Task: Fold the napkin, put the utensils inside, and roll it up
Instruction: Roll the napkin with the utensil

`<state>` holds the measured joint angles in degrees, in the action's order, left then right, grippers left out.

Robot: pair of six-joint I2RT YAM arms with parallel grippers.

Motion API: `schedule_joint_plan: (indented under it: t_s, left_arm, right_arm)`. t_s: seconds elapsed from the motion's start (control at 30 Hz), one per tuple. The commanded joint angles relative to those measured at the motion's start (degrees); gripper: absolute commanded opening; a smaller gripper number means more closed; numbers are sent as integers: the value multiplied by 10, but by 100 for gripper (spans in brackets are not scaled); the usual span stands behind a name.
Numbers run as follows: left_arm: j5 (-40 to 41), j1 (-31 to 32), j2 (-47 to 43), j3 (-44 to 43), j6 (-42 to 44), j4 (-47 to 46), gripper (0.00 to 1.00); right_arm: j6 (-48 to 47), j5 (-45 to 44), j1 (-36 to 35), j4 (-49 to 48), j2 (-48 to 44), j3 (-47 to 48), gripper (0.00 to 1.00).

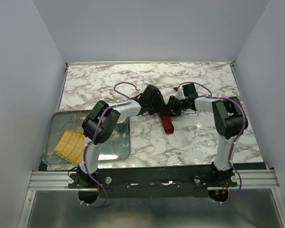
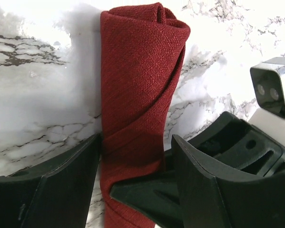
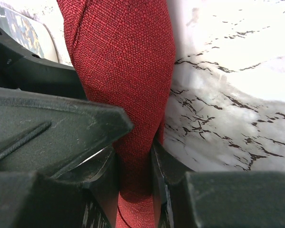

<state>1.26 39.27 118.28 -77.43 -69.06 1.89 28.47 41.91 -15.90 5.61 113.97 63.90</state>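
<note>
The dark red napkin [image 1: 167,121] lies rolled into a slim tube in the middle of the marble table, and both arms meet around its middle. In the right wrist view my right gripper [image 3: 135,159] is shut on the napkin [image 3: 128,71], and the cloth is squeezed narrow between the fingers. In the left wrist view my left gripper [image 2: 135,140] straddles the roll [image 2: 137,80] with its jaws apart, the left finger [image 2: 71,175] touching the cloth. One right-gripper finger crosses in front of the roll there. No utensils show; whether any lie inside the roll is hidden.
A glass tray [image 1: 124,142] sits at the table's near left with a yellow woven mat [image 1: 70,145] on it. The two grippers [image 1: 156,102] [image 1: 172,108] crowd together. The right wrist camera housing [image 2: 274,91] is close beside the left fingers. Walls enclose the table.
</note>
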Motion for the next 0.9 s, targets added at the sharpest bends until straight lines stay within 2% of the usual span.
schedule_joint_plan:
  t_s: [0.0, 0.2, 0.43, 0.6, 0.87]
  left_arm:
    - [49, 11, 24, -26, -10, 48, 69]
    - [68, 22, 33, -39, 1, 68, 65]
    - [111, 34, 44, -71, 54, 111, 50]
    - [111, 35, 43, -74, 63, 115, 41]
    - [101, 35, 29, -57, 59, 102, 41]
  right_arm:
    - [-7, -5, -9, 21, 4, -16, 37]
    - [10, 12, -9, 7, 10, -18, 41]
    - [-2, 15, -3, 10, -6, -18, 59]
    - [-77, -79, -4, 112, -49, 1, 68]
    - [-124, -231, -50, 190, -143, -6, 76]
